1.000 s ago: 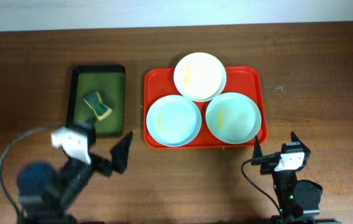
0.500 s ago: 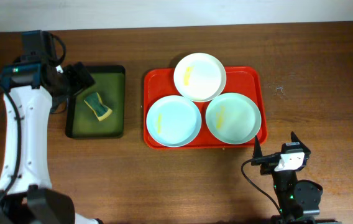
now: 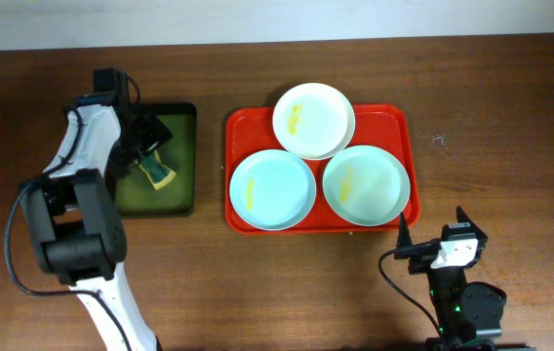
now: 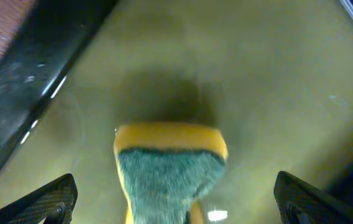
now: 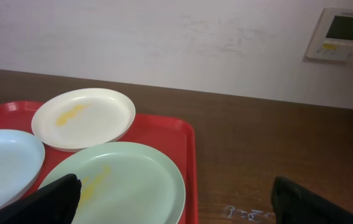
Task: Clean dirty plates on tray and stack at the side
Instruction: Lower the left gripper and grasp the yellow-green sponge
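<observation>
The red tray (image 3: 241, 125) holds three plates, each with a yellow smear: a white plate (image 3: 313, 120) at the back, a pale aqua plate (image 3: 272, 189) front left and a pale aqua plate (image 3: 365, 184) front right. The right wrist view shows the white plate (image 5: 83, 118), the right aqua plate (image 5: 123, 183) and the tray (image 5: 183, 149). My left gripper (image 3: 150, 148) is open above a yellow-and-green sponge (image 3: 157, 172), which lies between the open fingers (image 4: 176, 202) in the left wrist view (image 4: 167, 171). My right gripper (image 3: 430, 229) is open and empty, in front of the tray.
The sponge lies in a dark green tray (image 3: 175, 190) left of the red tray; its floor (image 4: 257, 93) fills the left wrist view. Brown table (image 3: 511, 127) extends right of the red tray. A wall with a small panel (image 5: 341, 34) stands behind.
My left arm swung from the front left of the table up to the green tray and now hovers over the sponge. The right arm and the plates have not moved.
</observation>
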